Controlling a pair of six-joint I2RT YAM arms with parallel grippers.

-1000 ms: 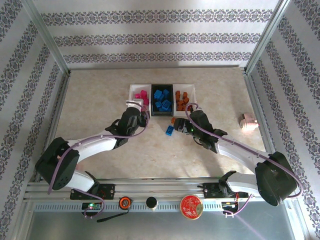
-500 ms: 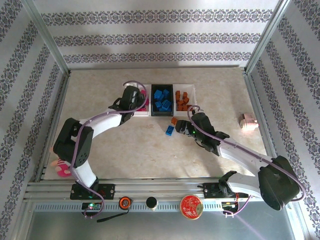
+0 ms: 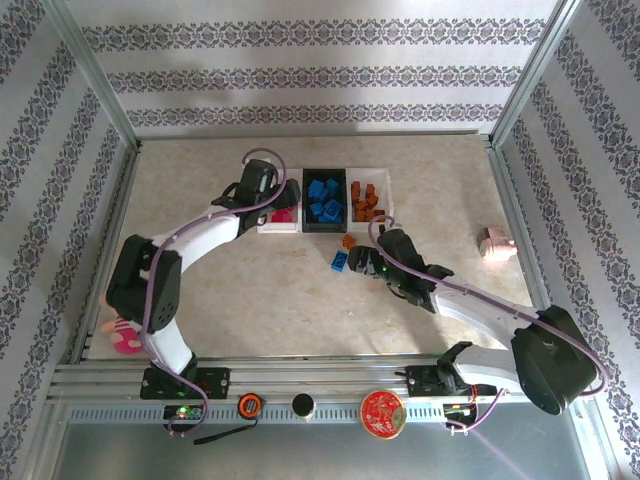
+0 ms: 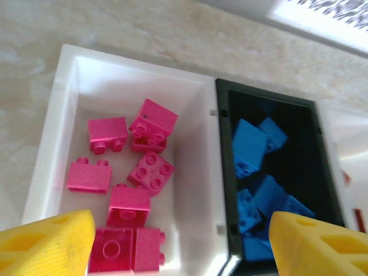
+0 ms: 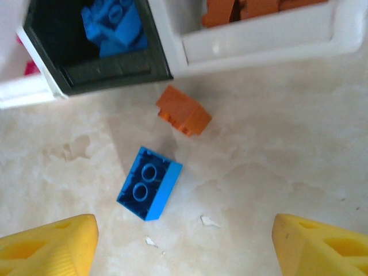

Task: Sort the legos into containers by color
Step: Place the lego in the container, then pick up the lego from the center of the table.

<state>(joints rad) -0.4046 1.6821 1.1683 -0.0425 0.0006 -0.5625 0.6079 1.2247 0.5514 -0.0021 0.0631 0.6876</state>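
**Both grippers open, trays filled by color, two bricks loose on the table**

Three shallow trays sat side by side toward the far middle of the table (image 3: 200, 290). The left white tray (image 4: 68, 80) held several pink bricks (image 4: 150, 171), some stud-side up and some on their sides. The black tray (image 4: 222, 172) in the middle touched it and held a heap of blue bricks (image 4: 250, 144). The right white tray (image 5: 259, 43) held orange bricks (image 3: 365, 200).

The left gripper (image 4: 181, 247) hung over the near part of the left white tray. Its yellow fingertips were spread wide at the two lower corners of the wrist view, with nothing held between them.

Two bricks lay on the bare table just near of the trays. The loose orange brick (image 5: 184, 112) lay tilted, close to where the black tray met the right white tray. The loose blue brick (image 5: 148, 183) lay a little nearer and slightly to the left, hollow underside up, apart from the orange one.

The right gripper (image 5: 184, 247) was above the table just to the right of these two bricks. Its fingers were also spread wide, and it held nothing.

A pale pink lump (image 3: 495, 243) lay far off to the right of the table. A doll (image 3: 122, 337) lay at the near left edge.
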